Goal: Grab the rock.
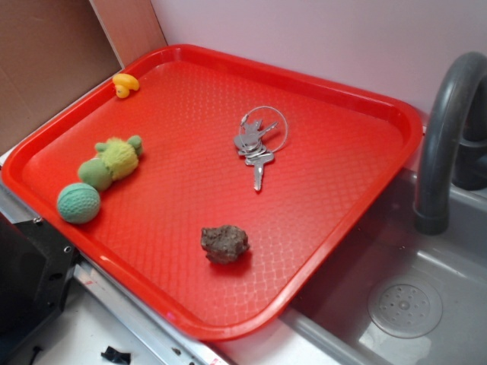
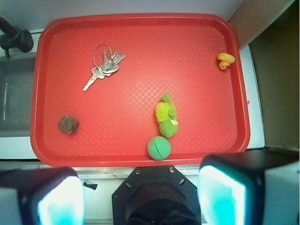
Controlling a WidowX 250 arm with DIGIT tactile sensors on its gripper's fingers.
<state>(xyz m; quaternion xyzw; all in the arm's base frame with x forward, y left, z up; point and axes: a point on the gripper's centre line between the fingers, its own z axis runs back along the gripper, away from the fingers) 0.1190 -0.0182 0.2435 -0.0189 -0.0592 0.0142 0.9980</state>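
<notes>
A red plastic tray (image 1: 342,114) fills most of the exterior view, sitting beside a grey sink (image 1: 426,258). Moving left to right across it: a teal-green knitted ball (image 1: 78,202) lies near the left rim, touching a green and yellow knitted toy (image 1: 112,161); a small yellow duck (image 1: 125,84) sits at the far left edge; the rock (image 1: 224,243), lumpy and dark brown-grey, rests alone on the near middle of the tray (well apart from everything else); a bunch of silver keys (image 1: 257,144) on a wire ring lies farther back. A curved grey tap (image 1: 445,129) rises at the right. In the wrist view the tool (image 2: 140,199) hangs above the tray's near edge, fingers spread wide and holding nothing
</notes>
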